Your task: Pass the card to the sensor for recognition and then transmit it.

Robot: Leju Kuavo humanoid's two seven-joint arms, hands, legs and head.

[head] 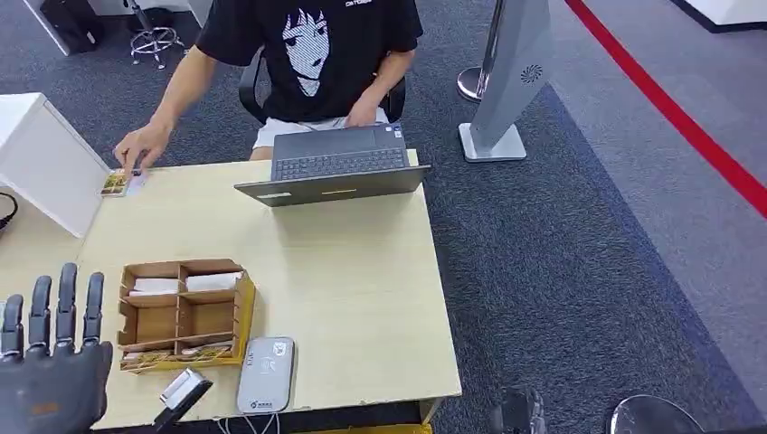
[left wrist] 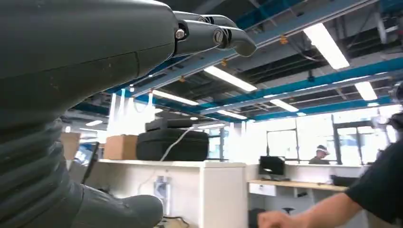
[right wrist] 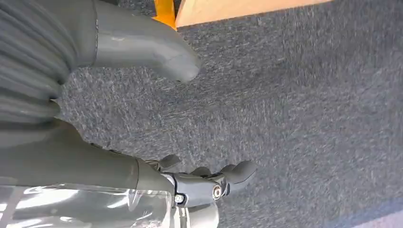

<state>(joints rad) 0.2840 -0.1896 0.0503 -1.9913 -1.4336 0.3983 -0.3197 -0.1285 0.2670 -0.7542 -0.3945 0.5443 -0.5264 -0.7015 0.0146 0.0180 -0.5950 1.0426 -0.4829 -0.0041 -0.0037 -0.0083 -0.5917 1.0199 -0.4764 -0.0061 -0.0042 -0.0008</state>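
Beside wooden organizer (head: 184, 315) on counter (head: 344, 271): grey card reader (head: 266, 374) lies flat at near edge, within reach for scanning. Card (head: 185, 387) near reader, other side from organizer's corner, long axis slanting toward far right; what carries it unclear. Left robot hand (head: 50, 362) raised, fingers spread, empty. Right robot hand (right wrist: 199, 185) hangs over carpet, fingers loosely curled, empty. Person's hand (head: 140, 145) rests beyond organizer, likely to receive.

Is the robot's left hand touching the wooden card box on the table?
Apart. The head view shows the left hand raised with fingers spread, bare table between it and the wooden card box.
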